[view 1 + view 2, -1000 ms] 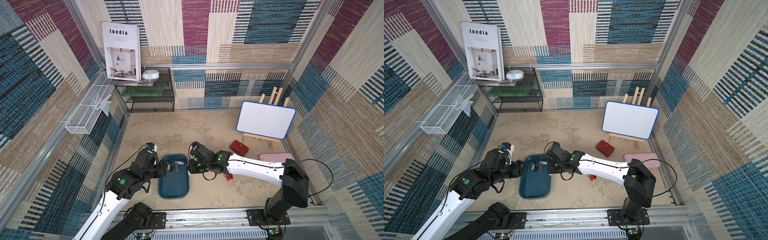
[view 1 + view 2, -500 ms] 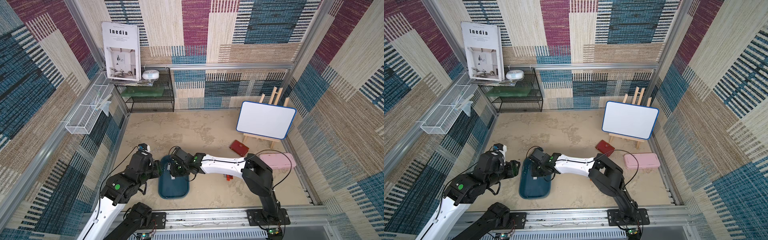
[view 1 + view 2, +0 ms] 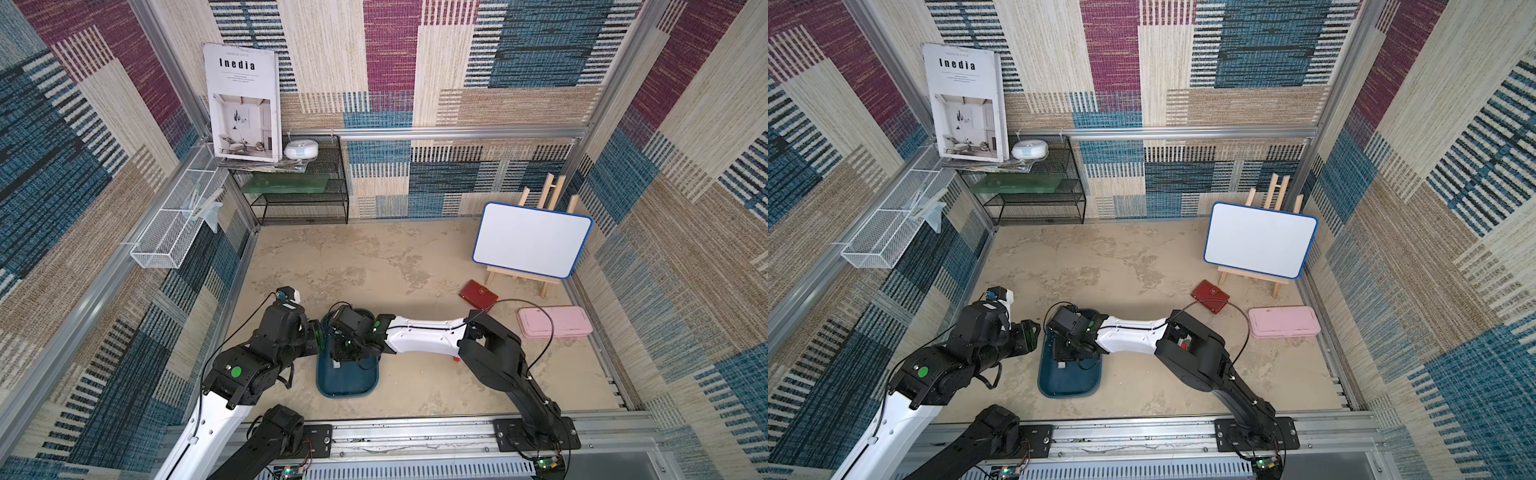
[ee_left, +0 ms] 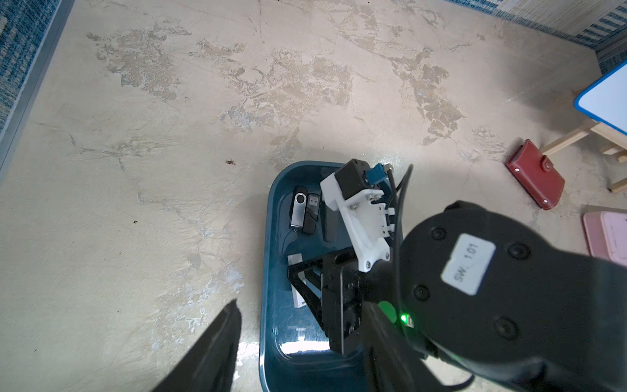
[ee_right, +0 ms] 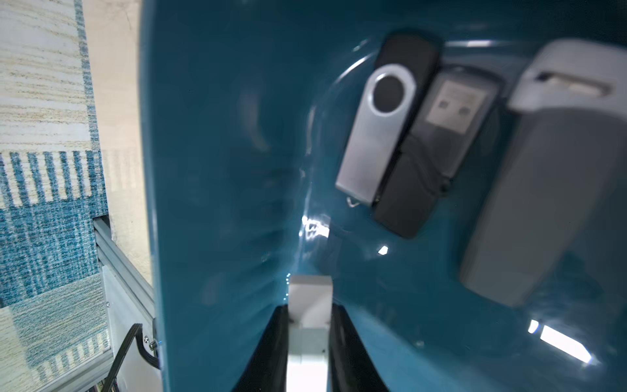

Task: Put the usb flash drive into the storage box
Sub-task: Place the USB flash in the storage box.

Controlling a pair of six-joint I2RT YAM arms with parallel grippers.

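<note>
The storage box [image 3: 348, 384] [image 3: 1068, 384], a shallow dark teal tray, lies on the floor near the front in both top views. My right gripper [image 3: 337, 358] [image 5: 309, 307] is lowered inside it, shut on a white usb flash drive [image 5: 309, 292] [image 4: 294, 260] whose tip sits at the box floor. A silver swivel drive [image 5: 376, 135], a black drive [image 5: 424, 159] and a grey drive [image 5: 543, 176] lie at the box's far end. My left gripper [image 3: 318, 338] [image 4: 302, 305] stands open at the box's left rim [image 4: 268, 237], held well above the table.
A red wallet [image 3: 478, 295] and a flat pink case [image 3: 555, 327] lie to the right. A whiteboard on a wooden easel [image 3: 532, 239] stands at the back right. A black wire shelf [image 3: 299, 195] fills the back left corner and a white wire basket [image 3: 174, 232] hangs on the left wall.
My right gripper has moved left from the box's right edge into the box and come down with the white drive. My left arm has drawn back slightly to the left.
</note>
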